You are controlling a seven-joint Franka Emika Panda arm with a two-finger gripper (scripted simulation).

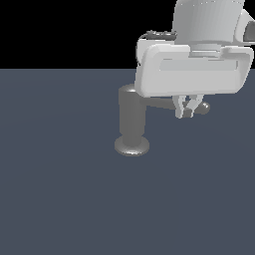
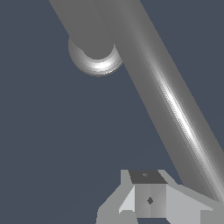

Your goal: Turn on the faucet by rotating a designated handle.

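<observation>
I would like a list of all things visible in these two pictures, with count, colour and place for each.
faucet: one, dull grey metal, upright on the floor, near the middle of the exterior view.
handle: one, grey rod, jutting from the faucet's upper part toward the exterior view's right.
floor: one, dark blue-grey, under everything.
gripper: one, white, at the handle's outer end, fingers close together; contact with the rod cannot be told.

The floor [image 1: 60, 189] is flat, plain and dark blue-grey. It fills most of the exterior view. Above it, the back of the scene [image 1: 64, 32] is all black. A straight line runs where the two meet.
</observation>
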